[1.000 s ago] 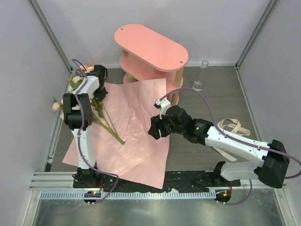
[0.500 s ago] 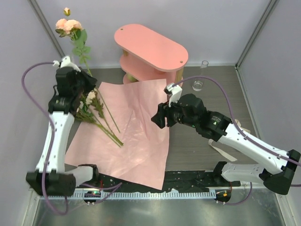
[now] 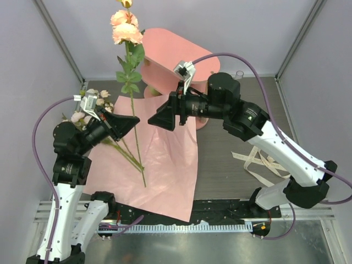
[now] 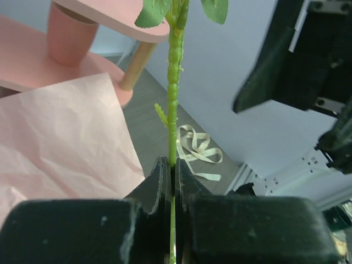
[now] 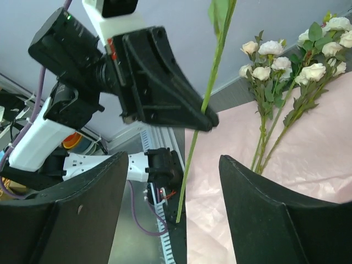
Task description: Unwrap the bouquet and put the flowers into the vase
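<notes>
Above the pink paper (image 3: pixel 165 165), the left gripper (image 3: pixel 135 119) is clamped tight on the green stem of one peach rose (image 3: pixel 125 30) and holds it upright. Just beside the stem, the right gripper (image 3: pixel 155 117) faces it with jaws spread wide, gripping nothing. Other flowers (image 3: pixel 99 102) lie at the paper's left edge. The vase (image 3: pixel 238 74) stands at the far side, mostly hidden behind the right arm (image 3: pixel 275 143).

Vase (image 3: pixel 239 73) was mostly hidden behind the right arm (image 3: pixel 250 118), and the top bud (image 3: pixel 126 3) of the flower (image 3: pixel 131 94) got cropped.
</notes>
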Robot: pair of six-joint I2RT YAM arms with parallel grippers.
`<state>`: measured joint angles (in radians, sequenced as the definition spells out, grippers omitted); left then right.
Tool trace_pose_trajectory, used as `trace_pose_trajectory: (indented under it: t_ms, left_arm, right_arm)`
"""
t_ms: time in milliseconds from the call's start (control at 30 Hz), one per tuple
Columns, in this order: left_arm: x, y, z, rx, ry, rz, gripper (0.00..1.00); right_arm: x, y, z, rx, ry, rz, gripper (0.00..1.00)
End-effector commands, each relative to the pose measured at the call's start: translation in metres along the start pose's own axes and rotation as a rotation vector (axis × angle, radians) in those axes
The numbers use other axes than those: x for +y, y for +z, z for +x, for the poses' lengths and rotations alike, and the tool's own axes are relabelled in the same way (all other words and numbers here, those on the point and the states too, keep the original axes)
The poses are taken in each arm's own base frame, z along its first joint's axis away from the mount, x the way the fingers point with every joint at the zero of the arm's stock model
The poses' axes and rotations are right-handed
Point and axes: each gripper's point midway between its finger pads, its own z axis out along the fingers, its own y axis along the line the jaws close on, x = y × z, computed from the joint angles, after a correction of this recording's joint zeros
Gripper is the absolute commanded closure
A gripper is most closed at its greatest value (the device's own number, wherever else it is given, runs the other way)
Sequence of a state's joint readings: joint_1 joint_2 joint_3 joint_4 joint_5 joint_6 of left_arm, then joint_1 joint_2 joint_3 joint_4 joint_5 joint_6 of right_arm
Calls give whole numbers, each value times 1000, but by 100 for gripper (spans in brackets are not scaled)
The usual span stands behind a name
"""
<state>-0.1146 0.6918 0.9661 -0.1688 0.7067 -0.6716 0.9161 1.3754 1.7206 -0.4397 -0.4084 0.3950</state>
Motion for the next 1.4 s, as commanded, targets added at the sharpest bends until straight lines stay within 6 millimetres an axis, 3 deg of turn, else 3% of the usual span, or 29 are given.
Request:
trace_pose_trajectory:
  t_ms: [0,100,267,467,533,567,667,800,833,867,900,933,967,1033,1067,1100,1133,1167,1233,1367]
  left_arm:
    - [-27,-4,11,46,16,140,100]
    - [-33,-6,15,66,22,173,100]
    - [-39,-10,22,82,19,217,100]
    - [-46,-16,30,96,19,255,100]
    - [-49,-20,32,96,26,265,100]
    - [-50,-20,32,95,26,265,100]
    - [-56,-24,33,96,17,289,100]
    - [-69,-29,26,66,3,319,100]
    - [-66,-28,26,62,-17,296,94]
    - [-65,-28,22,56,-33,263,75]
    - [-59,-27,20,41,-56,217,53]
    - [-54,-28,24,57,-92,186,9]
    - [-58,-31,24,55,-89,185,0]
    - [-59,-38,30,79,-88,170,0]
    - [-65,-44,30,71,-69,174,0]
    - [-62,-48,38,98,-89,150,0]
    - [-61,-50,40,99,-71,136,0]
    - [-59,-51,43,102,-74,123,0]
    - [-54,-55,50,101,-73,97,0]
    - [-22,-49,59,103,-50,-27,0]
  right_arm:
    - [7,15,-16,-21,-2,-26,27]
    - [7,31,-20,-32,4,-31,28]
    - [-3,52,-20,-62,10,16,40]
    - [0,62,-22,-101,35,18,51]
    - [1,63,-21,-108,47,21,65]
    - [1,62,-24,-121,50,36,78]
    - [1,57,-31,-162,61,71,96]
    - [9,55,-34,-193,75,52,99]
    - [9,53,-35,-193,64,65,99]
    - [11,47,-46,-225,48,96,99]
    - [12,37,-57,-253,31,121,99]
    - [7,28,-58,-242,2,166,99]
    - [7,7,-87,-322,-20,232,99]
    - [5,-26,-103,-332,-94,324,99]
    - [17,-57,-134,-413,-117,353,99]
    - [8,-81,-147,-456,-131,456,99]
    - [3,-108,-148,-448,-151,531,99]
    - [9,-140,-166,-503,-190,575,99]
    - [-4,-203,-173,-568,-194,760,99]
    - [-31,-294,-164,-633,-207,1098,99]
